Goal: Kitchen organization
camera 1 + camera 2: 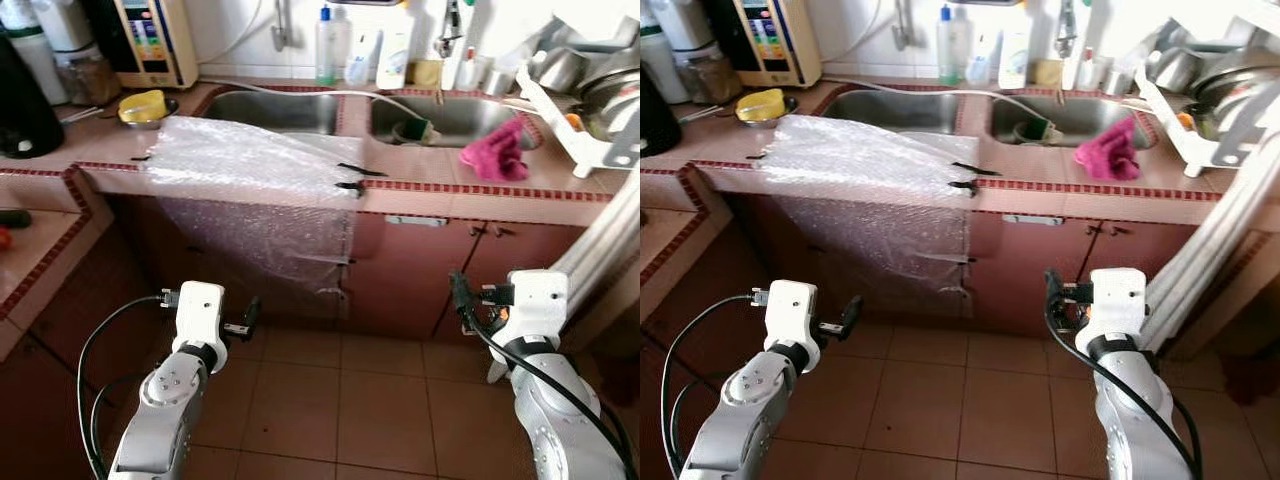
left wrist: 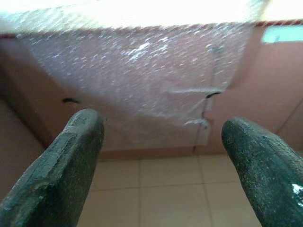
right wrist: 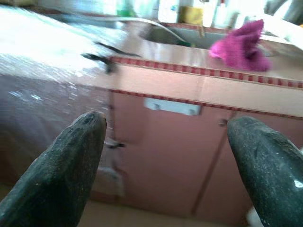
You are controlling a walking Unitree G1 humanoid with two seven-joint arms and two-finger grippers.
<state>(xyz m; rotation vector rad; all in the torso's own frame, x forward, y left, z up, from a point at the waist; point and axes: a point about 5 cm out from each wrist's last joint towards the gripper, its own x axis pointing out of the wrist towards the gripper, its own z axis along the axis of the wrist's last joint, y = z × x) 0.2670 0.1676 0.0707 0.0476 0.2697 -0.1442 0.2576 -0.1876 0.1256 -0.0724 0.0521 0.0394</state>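
**Approach to the counter, nothing in hand**

Both the left gripper (image 2: 161,161) and right gripper (image 3: 168,165) hang low with fingers spread apart, empty, facing the reddish cabinets. The crumpled magenta cloth (image 1: 495,152) lies on the tiled counter (image 1: 420,165) beside the steel sink (image 1: 450,118); a likely next move: moving left, away from it.

Cloth (image 1: 494,152) on counter (image 1: 420,165), right of sink (image 1: 270,108).

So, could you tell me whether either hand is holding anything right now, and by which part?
Nothing is held. The left hand and the right hand are both open and empty, low before the counter.
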